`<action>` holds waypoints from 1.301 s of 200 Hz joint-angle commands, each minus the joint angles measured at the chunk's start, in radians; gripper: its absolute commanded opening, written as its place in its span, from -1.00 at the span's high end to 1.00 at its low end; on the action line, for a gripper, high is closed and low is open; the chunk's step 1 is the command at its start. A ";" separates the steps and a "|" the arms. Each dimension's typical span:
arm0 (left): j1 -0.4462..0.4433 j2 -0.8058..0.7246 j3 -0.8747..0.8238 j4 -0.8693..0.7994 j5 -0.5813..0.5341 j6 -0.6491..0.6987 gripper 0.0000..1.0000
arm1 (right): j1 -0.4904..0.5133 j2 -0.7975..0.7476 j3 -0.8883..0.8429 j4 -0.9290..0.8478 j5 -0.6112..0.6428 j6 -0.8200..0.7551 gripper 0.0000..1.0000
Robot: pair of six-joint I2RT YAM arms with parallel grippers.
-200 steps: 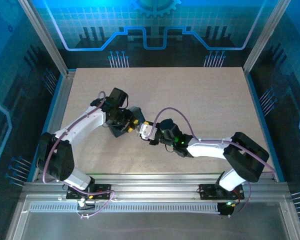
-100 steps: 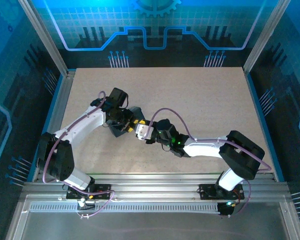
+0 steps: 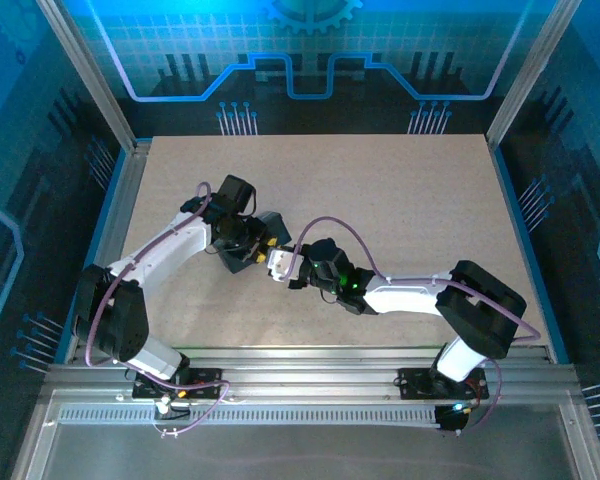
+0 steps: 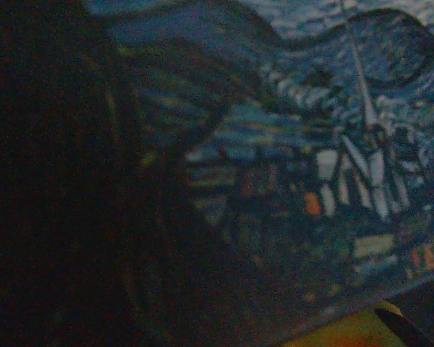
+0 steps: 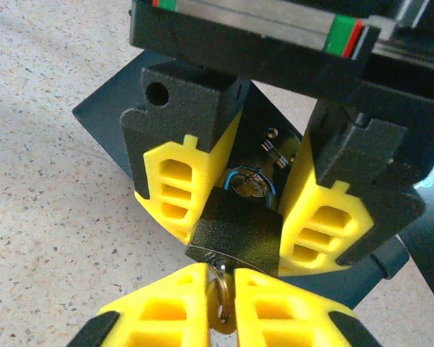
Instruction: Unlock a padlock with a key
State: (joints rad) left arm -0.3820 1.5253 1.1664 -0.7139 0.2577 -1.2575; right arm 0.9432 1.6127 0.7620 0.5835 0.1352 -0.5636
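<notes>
While clamped, right fingers (image 5: 166, 314) on key (image 5: 221, 322)

Blue light washes over the whole enclosure. The counter (image 3: 410, 210) is a pale, speckled beige slab, brightest across its middle; close up in the right wrist view it shows fine brown and grey flecks. Behind it the back wall (image 3: 180, 50) glows cyan with a grid and dark circuit-style lines, with a gear emblem (image 3: 311, 12) at top centre. Slanted aluminium posts (image 3: 88, 80) frame the far corners. Dark blue side panels (image 3: 20, 200) close in left and right. A ribbed metal rail (image 3: 310, 385) runs along the near edge.
</notes>
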 commanded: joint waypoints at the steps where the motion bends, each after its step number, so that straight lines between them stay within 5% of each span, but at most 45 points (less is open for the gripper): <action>1: -0.001 -0.013 0.000 0.029 0.043 -0.008 1.00 | -0.009 0.007 0.048 -0.048 0.014 0.090 0.88; 36: -0.001 -0.015 -0.004 0.036 0.041 -0.005 1.00 | -0.074 -0.014 0.071 -0.111 -0.103 0.442 1.00; 98: 0.000 -0.020 -0.007 0.030 0.026 0.003 1.00 | -0.146 0.024 0.022 0.063 -0.312 1.203 1.00; 143: 0.001 -0.016 -0.014 0.041 0.033 0.004 1.00 | -0.168 0.084 0.020 0.135 -0.371 1.547 1.00; 204: 0.012 -0.035 -0.016 0.040 0.043 0.020 0.99 | -0.195 0.085 0.018 0.065 -0.348 1.549 1.00; 224: 0.014 -0.046 0.011 0.013 0.041 0.049 0.35 | -0.215 0.074 0.022 0.012 -0.336 1.517 1.00; 260: 0.018 -0.066 0.051 -0.034 0.031 0.075 -0.08 | -0.253 0.075 0.027 -0.013 -0.355 1.492 1.00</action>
State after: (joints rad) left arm -0.3687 1.5074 1.1725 -0.6853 0.2588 -1.2148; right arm 0.7242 1.6886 0.7914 0.6125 -0.2401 0.9424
